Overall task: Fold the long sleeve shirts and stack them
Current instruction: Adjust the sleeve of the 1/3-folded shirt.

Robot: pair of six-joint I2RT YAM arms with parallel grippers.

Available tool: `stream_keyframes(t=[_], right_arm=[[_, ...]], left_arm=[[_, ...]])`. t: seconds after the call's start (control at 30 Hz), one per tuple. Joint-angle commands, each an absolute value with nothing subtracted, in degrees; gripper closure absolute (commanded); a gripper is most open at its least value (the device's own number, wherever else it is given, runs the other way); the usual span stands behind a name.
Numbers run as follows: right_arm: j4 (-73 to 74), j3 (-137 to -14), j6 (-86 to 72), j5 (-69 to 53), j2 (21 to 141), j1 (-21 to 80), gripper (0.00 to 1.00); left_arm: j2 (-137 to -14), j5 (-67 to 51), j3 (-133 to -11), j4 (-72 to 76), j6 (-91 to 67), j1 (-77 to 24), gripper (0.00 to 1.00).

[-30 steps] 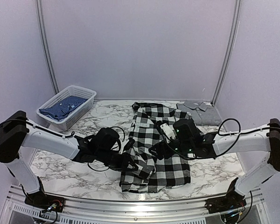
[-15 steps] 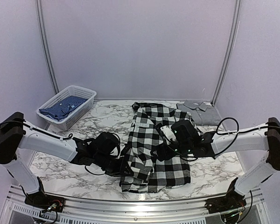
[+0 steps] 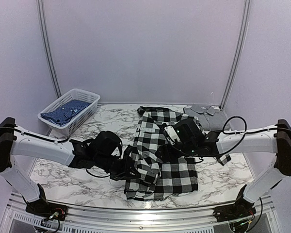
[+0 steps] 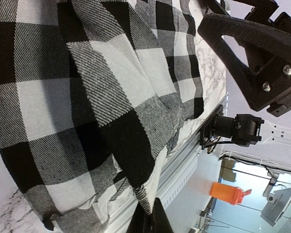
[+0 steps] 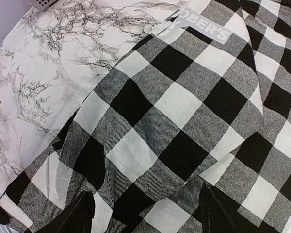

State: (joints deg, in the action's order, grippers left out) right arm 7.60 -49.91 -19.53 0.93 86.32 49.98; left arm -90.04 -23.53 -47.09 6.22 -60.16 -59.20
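A black-and-white checked long sleeve shirt (image 3: 165,160) lies crumpled along the middle of the marble table (image 3: 72,179). My left gripper (image 3: 128,167) is low at the shirt's near left edge. In the left wrist view it (image 4: 153,219) is shut on a thin fold of the shirt's (image 4: 87,97) hem. My right gripper (image 3: 167,154) hovers over the shirt's middle. The right wrist view shows it (image 5: 145,213) open, fingers (image 5: 77,213) wide apart just above the cloth (image 5: 184,107). A band with white letters (image 5: 199,29) shows at the top.
A white basket (image 3: 68,110) holding blue cloth stands at the back left. A grey folded garment (image 3: 206,116) lies at the back right. The table's metal front rail (image 3: 136,216) runs close below the shirt. A black part of the other arm (image 4: 252,53) hangs above the cloth.
My left gripper opened a little, then shut on the shirt's hem and shifted slightly left. My right gripper slid left and farther back over the shirt, staying open.
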Motion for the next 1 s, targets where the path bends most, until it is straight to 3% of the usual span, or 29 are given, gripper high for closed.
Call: stream_keyframes(t=[0.0, 0.07, 0.13, 0.2, 0.3, 0.57, 0.97], right_arm=[[10.2, -53.2, -19.8, 0.7, 87.1, 50.1, 0.30], [10.3, -53.3, -19.5, 0.9, 87.0, 50.1, 0.30], [10.4, -53.8, -19.6, 1.0, 87.7, 50.0, 0.29], [10.6, -54.4, -20.1, 1.1, 89.0, 50.1, 0.30], [9.2, -54.5, -21.5, 2.5, 90.1, 49.8, 0.30], [4.2, -64.3, -20.4, 2.0, 98.0, 42.0, 0.43], [3.4, -85.6, -16.7, 1.7, 114.6, 38.8, 0.48]], left_arm=[[-87.9, -26.9, -44.0, 11.2, -69.2, -58.0, 1.00], [-87.6, -27.4, -42.9, 12.5, -70.3, -57.2, 0.99], [-87.7, -27.8, -42.6, 12.5, -70.3, -56.6, 0.86], [-87.7, -27.7, -42.0, 12.5, -70.0, -56.5, 0.66], [-86.7, -25.3, -42.3, 9.0, -66.6, -55.9, 0.55], [-87.6, -13.9, -52.3, -6.6, -47.4, -49.1, 0.53], [-112.5, -16.6, -76.9, -6.6, -36.0, -35.4, 0.59]])
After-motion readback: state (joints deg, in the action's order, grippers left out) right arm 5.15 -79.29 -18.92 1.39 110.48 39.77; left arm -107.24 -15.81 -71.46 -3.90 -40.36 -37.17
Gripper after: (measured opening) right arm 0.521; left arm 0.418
